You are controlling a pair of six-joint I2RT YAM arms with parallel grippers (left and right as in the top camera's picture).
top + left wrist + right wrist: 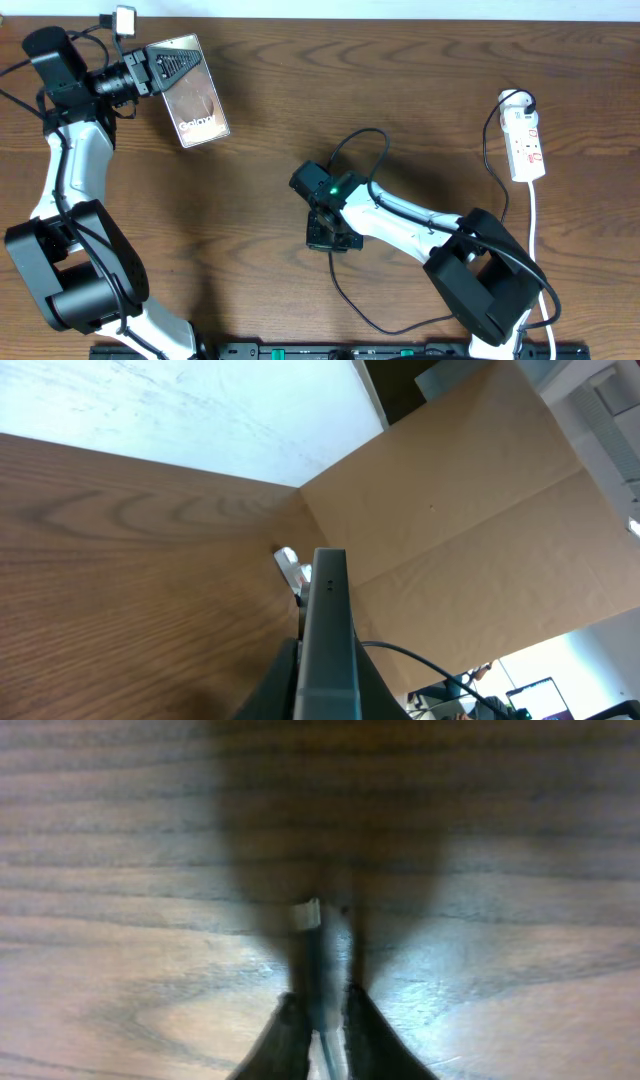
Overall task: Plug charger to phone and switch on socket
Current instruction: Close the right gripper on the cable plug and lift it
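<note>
Overhead: my left jaws pinch the phone (190, 95) near the worktop's (300, 90) far left corner. My right jaws sit mid-worktop, with the socket (526, 140) well apart at the right edge.

Left wrist: the phone (328, 630) stands edge-on in my grip.

Right wrist: my jaws are pressed onto the charger (309, 915) tip.

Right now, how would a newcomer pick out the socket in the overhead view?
Start at the brown wooden table and go to its right edge. There lies a short white oblong power strip with a white cord trailing down. Its small red marks and white body set it apart from everything dark around it.
</note>
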